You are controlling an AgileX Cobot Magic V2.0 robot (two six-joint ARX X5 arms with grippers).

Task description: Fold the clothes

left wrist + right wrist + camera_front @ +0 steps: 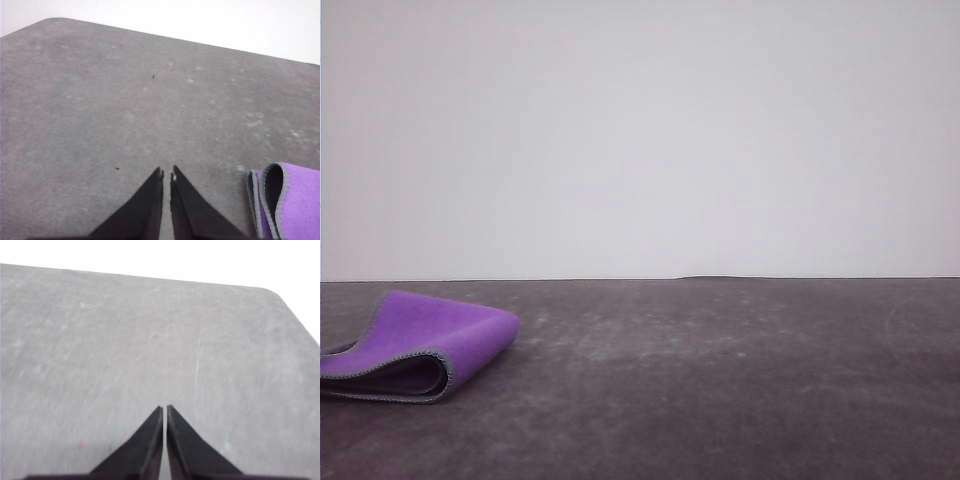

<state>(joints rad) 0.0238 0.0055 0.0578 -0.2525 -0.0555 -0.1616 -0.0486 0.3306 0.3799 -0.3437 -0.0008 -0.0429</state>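
A small soft cloth [425, 345] lies folded over on itself at the near left of a dark grey table [720, 380], seen from the front camera. Its bright purple face is turned outward, curving over a rounded fold on its right side, while a light grey stitched edging traces the open layers facing the camera; a sliver of the dark charcoal face shows inside the fold. Behind the table stands a plain pale wall [640, 130]. From the left wrist camera, the left gripper [167, 173] hangs above bare tabletop with its two black pointed fingers drawn nearly together, only a thin gap between the tips and nothing between them. The folded cloth [295, 205] sits just beside this gripper without touching it, its stacked grey-edged layers visible end-on. From the right wrist camera, the right gripper [165, 407] likewise has its black fingers pressed almost together, holding nothing, above a scuffed stretch of table [100, 340] near a rounded corner, well apart from the cloth.
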